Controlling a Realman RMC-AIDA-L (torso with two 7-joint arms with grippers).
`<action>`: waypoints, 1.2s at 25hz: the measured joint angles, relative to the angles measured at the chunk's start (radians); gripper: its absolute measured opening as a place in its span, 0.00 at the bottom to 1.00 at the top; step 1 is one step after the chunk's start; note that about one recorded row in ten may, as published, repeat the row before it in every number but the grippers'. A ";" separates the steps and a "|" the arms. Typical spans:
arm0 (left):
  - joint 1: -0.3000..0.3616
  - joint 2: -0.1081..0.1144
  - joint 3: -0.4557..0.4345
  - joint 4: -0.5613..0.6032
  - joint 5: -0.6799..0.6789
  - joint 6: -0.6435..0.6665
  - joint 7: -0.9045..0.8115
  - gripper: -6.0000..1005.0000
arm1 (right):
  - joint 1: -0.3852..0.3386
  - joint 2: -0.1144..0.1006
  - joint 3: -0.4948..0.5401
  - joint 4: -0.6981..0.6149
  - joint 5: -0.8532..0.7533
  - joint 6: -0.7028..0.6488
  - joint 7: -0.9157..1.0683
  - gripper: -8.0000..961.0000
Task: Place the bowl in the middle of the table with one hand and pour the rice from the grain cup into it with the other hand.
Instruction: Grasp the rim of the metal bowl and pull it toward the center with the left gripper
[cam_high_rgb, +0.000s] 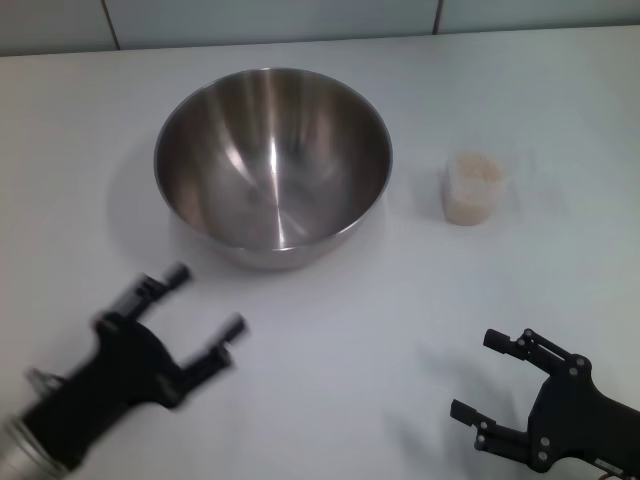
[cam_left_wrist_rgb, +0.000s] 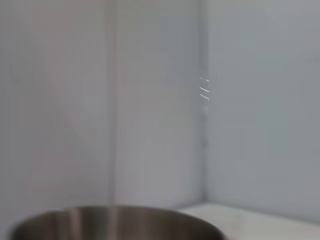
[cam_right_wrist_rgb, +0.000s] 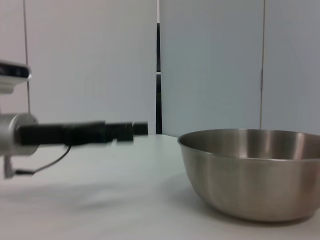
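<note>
The large steel bowl (cam_high_rgb: 272, 165) stands empty on the white table (cam_high_rgb: 330, 340), a little left of centre. Its rim also shows in the left wrist view (cam_left_wrist_rgb: 115, 225) and its side in the right wrist view (cam_right_wrist_rgb: 252, 172). The small clear grain cup (cam_high_rgb: 471, 187) stands upright to the bowl's right, full of pale rice (cam_high_rgb: 474, 170). My left gripper (cam_high_rgb: 207, 300) is open and empty at the near left, a short way in front of the bowl. It also shows in the right wrist view (cam_right_wrist_rgb: 135, 130). My right gripper (cam_high_rgb: 478, 375) is open and empty at the near right, well in front of the cup.
Grey wall panels (cam_high_rgb: 270, 18) run along the table's far edge. Bare tabletop lies between the two grippers and around the cup.
</note>
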 joint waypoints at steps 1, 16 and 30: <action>-0.005 0.001 -0.034 0.051 0.000 0.019 -0.083 0.80 | 0.000 0.000 -0.001 0.000 0.000 0.000 0.001 0.86; -0.224 -0.019 0.197 0.872 0.018 -0.295 -1.238 0.78 | 0.007 -0.001 -0.002 0.011 0.001 -0.004 0.005 0.86; -0.165 -0.011 0.751 1.297 0.208 -0.555 -1.756 0.76 | 0.008 -0.001 -0.005 0.010 0.000 -0.002 0.006 0.86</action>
